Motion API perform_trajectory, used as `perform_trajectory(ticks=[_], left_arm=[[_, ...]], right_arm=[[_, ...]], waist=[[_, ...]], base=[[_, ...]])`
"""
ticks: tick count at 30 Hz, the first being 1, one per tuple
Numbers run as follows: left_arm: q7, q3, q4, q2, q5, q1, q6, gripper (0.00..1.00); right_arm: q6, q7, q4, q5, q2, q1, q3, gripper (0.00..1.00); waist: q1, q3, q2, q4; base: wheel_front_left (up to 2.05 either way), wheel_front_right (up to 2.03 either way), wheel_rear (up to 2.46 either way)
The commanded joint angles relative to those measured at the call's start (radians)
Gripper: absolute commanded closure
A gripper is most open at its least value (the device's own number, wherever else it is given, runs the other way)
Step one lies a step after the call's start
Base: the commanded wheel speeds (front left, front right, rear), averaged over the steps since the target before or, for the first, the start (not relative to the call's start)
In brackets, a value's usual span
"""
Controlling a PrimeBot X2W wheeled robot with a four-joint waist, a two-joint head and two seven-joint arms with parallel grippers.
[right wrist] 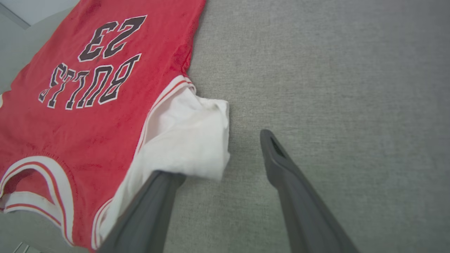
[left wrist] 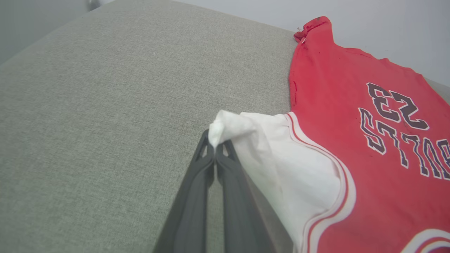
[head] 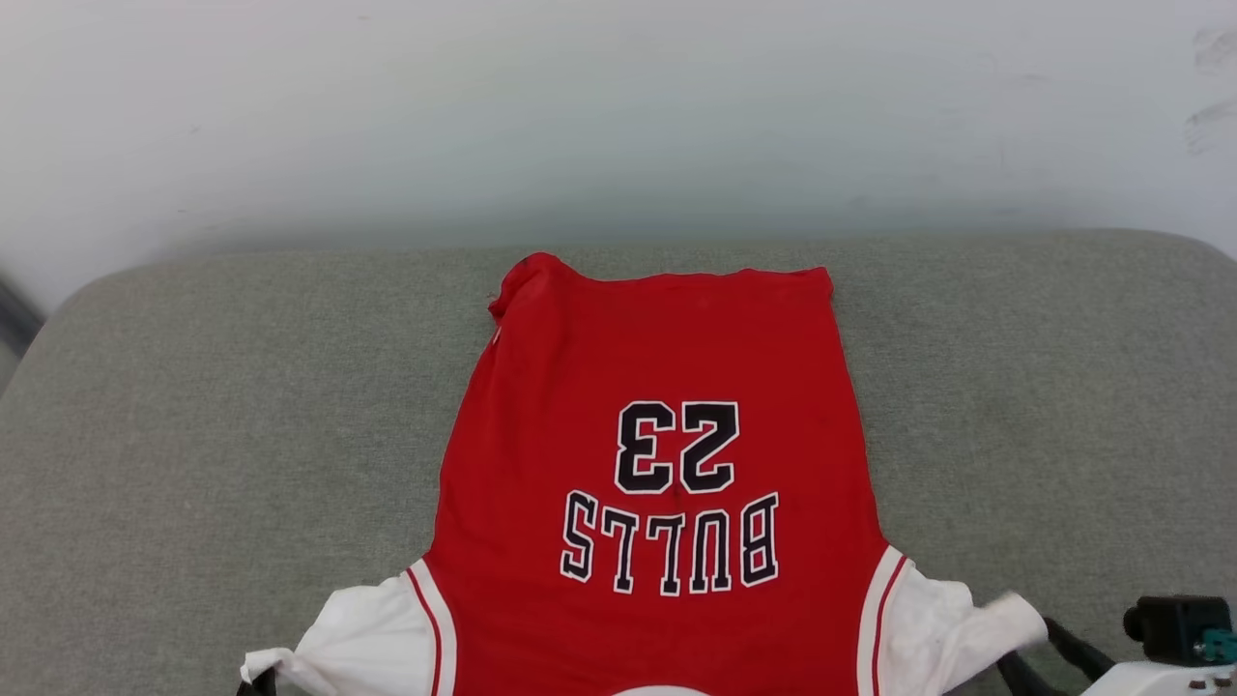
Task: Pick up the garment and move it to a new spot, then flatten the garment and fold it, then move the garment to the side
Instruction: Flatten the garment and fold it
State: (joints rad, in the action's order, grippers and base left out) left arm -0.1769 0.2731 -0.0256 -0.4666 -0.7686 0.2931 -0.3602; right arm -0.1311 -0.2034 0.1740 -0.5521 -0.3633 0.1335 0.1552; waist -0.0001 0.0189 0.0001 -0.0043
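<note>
Garment (head: pixel 657 387) lies spread on pad (head: pixel 193 435), approx centre, a bit to the right. Hem at far end, close to pad's far edge; neck at near end, toward me. Wall (head: pixel 618 97) behind pad. L sleeve (left wrist: pixel 274 154) sticks out left at near end, R sleeve (right wrist: pixel 190 140) out right. My L gripper (left wrist: pixel 215 149) at near left, jaws closed on tip of L sleeve. My R gripper (right wrist: pixel 216 156) at near right, jaws spread: one fingertip hidden under R sleeve's outer edge, other over bare pad just right of it, apart from cloth. Bare pad left & right of garment.
</note>
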Motion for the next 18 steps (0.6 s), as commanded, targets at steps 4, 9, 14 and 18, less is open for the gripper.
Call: perform_trajectory(ticks=[4,9,14,18], left_arm=[[-0.021,0.009,-0.013,0.010,0.021,-0.048,0.010,1.00],[-0.029,0.029,-0.042,0.020,0.048,-0.102,0.011,1.00],[-0.033,0.058,-0.083,0.031,0.082,-0.168,0.015,1.00],[-0.039,0.084,-0.106,0.046,0.108,-0.227,0.027,1.00]], right_arm=[[0.001,-0.023,-0.076,0.012,0.017,-0.030,-0.117,0.00],[0.001,-0.046,-0.058,0.006,0.012,-0.169,-0.204,0.00],[0.001,-0.097,0.053,-0.003,-0.012,-0.393,-0.219,0.00],[0.001,-0.160,0.174,-0.019,-0.039,-0.582,-0.210,0.00]], waist=[[0.0001,0.025,-0.0001,0.024],[0.0001,0.074,-0.0001,0.065],[0.0001,0.153,-0.0001,0.117],[0.0001,0.219,-0.0001,0.166]], base=[[0.00,0.00,0.00],[0.00,0.00,0.00],[0.00,0.00,0.00],[0.00,0.00,0.00]])
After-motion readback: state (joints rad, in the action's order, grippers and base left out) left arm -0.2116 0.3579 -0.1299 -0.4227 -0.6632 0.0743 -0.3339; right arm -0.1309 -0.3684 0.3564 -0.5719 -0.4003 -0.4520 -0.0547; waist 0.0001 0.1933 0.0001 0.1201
